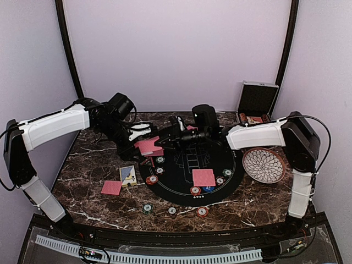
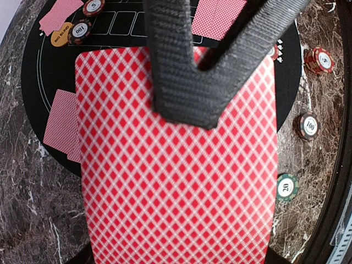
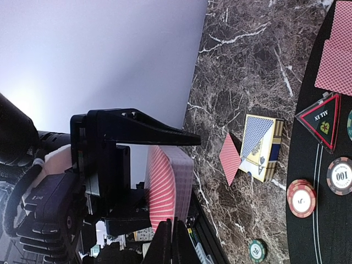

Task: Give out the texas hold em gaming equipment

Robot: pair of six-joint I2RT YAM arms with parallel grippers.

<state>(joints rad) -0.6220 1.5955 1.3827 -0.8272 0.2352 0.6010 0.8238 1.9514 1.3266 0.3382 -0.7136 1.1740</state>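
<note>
My left gripper (image 1: 142, 138) is shut on a deck of red-backed playing cards (image 2: 176, 181), held above the left edge of the round black mat (image 1: 165, 184). The deck hides the left fingers in the left wrist view. My right gripper (image 3: 171, 243) reaches in from the right and is shut on the edge of the deck's top card (image 3: 160, 187). Its black fingers (image 2: 181, 82) lie across the card's back. Three pairs of face-down cards (image 1: 203, 177) lie on the mat, another (image 1: 111, 187) card on the marble. Striped poker chips (image 1: 152, 179) (image 1: 227, 172) sit on the mat. An orange button disc (image 2: 61, 36) lies beside a chip.
A blue and yellow card box (image 1: 127, 175) lies left of the mat. Three chips (image 1: 147, 208) (image 1: 172, 210) (image 1: 202, 211) line the near edge. A white patterned plate (image 1: 264, 165) sits at the right, and an open black case (image 1: 256, 104) at the back right. A triangular all-in marker (image 3: 322, 121) rests on the mat.
</note>
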